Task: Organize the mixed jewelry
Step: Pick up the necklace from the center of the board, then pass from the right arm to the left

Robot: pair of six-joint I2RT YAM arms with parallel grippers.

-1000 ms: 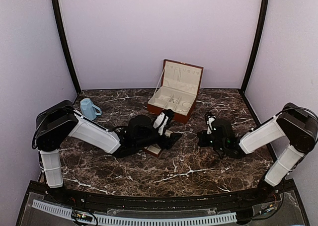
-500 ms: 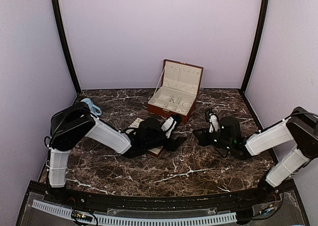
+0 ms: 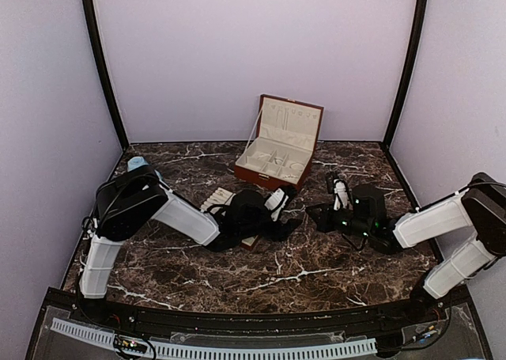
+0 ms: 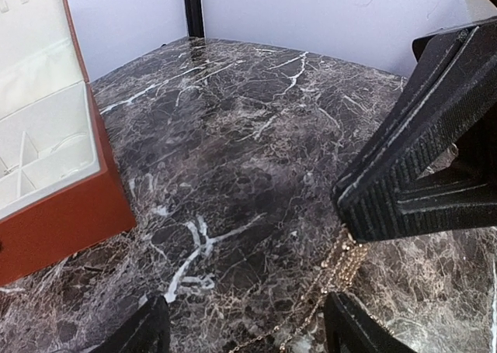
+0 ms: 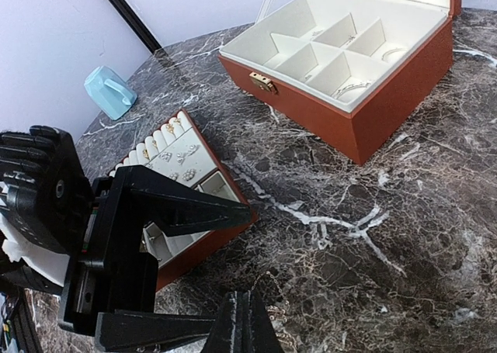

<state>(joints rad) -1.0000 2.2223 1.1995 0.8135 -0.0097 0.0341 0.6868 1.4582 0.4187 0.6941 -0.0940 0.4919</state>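
A thin gold chain [image 4: 335, 274] of the mixed jewelry lies on the marble; it also shows in the right wrist view [image 5: 273, 288]. My right gripper [image 5: 247, 323] is shut, with the bunched end of the chain at its tip [image 4: 353, 240]. My left gripper [image 4: 252, 333] is open, low over the table, one finger on each side of the chain's trailing strands. In the top view the left gripper [image 3: 286, 217] and right gripper [image 3: 315, 214] nearly meet tip to tip at mid-table. More small jewelry pieces [image 5: 177, 156] sit in the cream-lined tray [image 5: 203, 246].
The open red-brown hinged box [image 3: 278, 142] stands behind the grippers, its cream compartments [image 5: 335, 49] holding a few pieces; its side wall [image 4: 58, 213] is close on the left gripper's left. A blue cup [image 5: 109, 91] stands at the far left, mostly behind the left arm [image 3: 136, 163].
My left arm has reached further right, bringing its open gripper up to the right gripper. The right gripper has shifted slightly back and stayed shut.
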